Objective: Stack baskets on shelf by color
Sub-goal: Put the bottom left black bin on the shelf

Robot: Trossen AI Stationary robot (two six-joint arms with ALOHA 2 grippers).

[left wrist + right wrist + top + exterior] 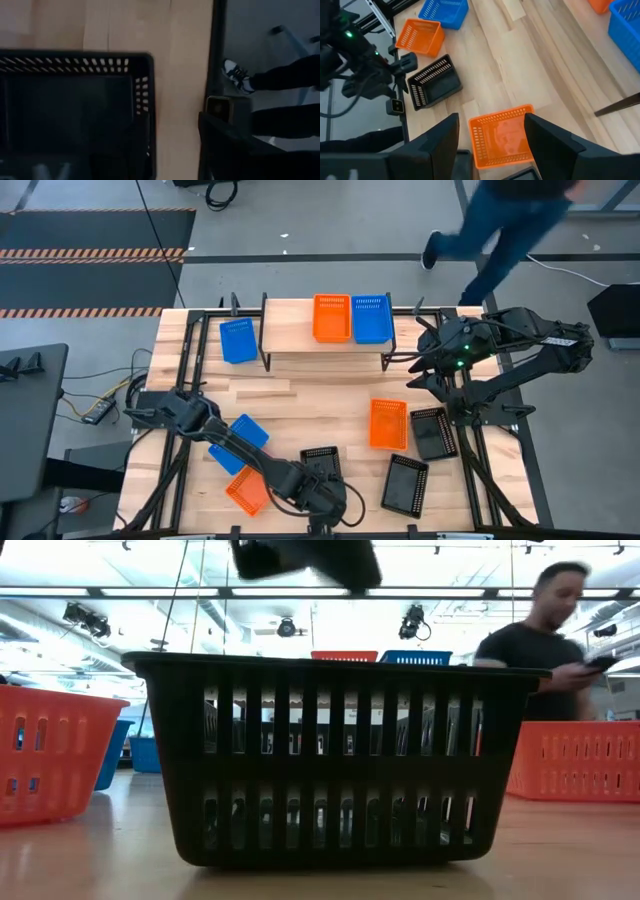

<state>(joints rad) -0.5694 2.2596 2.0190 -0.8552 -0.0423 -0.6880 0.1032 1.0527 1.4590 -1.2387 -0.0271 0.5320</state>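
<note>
The left gripper (322, 488) hovers over a black perforated plastic basket (320, 464) at the table's six o'clock edge; its jaws are partly open. The right gripper (492, 137), jaws wide and empty, waits at three o'clock beside the low wooden shelf (300, 350).

Robotics lab, probably a shared open-plan one. Wooden table (330, 395) on a black metal frame, cables (95, 405) trailing onto grey concrete floor, hazard-striped floor mat (90, 252). Ceiling track spotlights (288, 628), a person (545, 635) walking past behind the rig.
</note>
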